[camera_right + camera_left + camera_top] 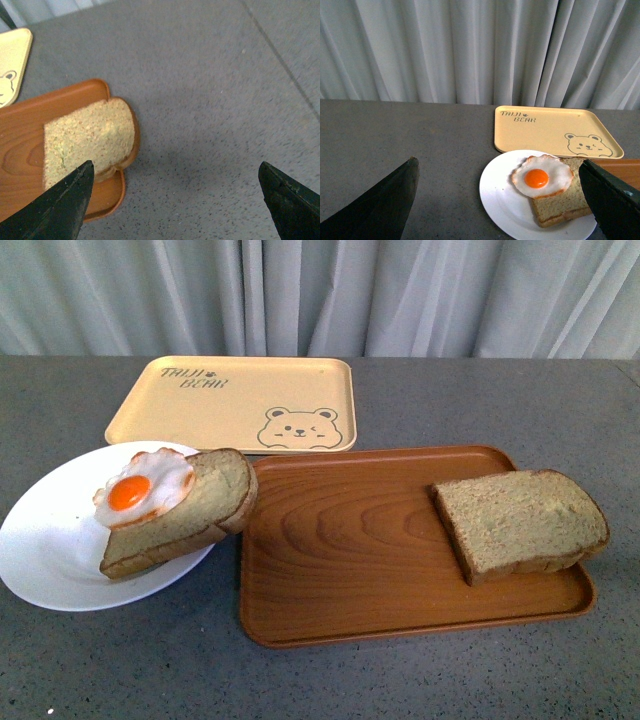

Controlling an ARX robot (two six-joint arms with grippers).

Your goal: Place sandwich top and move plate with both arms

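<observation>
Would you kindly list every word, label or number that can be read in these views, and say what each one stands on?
"TAIJI BEAR": dark outline letters in two lines on the pale yellow tray, towards its far left corner. The first word is stylised, so its letters are uncertain.
No other text: the bear face on that tray is only a drawing, and the plate and the wooden tray are unmarked.

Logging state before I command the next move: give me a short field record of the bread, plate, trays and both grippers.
sandwich top: on wood-grain tray, right end, overlapping its rim
plate: left of that tray, carrying the egg-topped slice
bear tray: behind both
left gripper: open, empty, near plate
right gripper: open, empty, near sandwich top
top placed: not yet
</observation>
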